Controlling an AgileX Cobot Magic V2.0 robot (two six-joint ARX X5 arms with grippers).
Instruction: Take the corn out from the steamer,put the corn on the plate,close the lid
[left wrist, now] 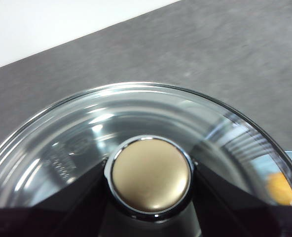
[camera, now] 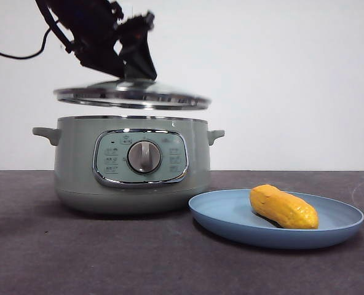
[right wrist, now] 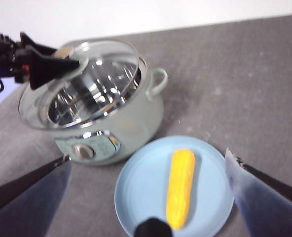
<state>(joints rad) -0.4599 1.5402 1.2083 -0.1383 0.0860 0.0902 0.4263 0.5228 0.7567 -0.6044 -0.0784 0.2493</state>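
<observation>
Below the left gripper (left wrist: 151,207), whose jaws clamped the knob (left wrist: 151,178), the lid (camera: 131,94) hung slightly tilted just above the steamer (camera: 130,163), not touching its rim. Beneath the right gripper (right wrist: 146,197), jaws spread wide, the corn (right wrist: 181,187) lay on the plate (right wrist: 136,197). Only the right wrist view showed the steamer's shiny interior, with nothing discernible inside.

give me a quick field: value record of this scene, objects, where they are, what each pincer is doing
corn: lying on the plate
plate: on the table beside the steamer
steamer: open, lid not seated
lid: held just above the steamer, slightly tilted
left pincer: shut on the lid's knob
right pincer: open, above the plate, holding nothing
step left: lower the lid onto the steamer
</observation>
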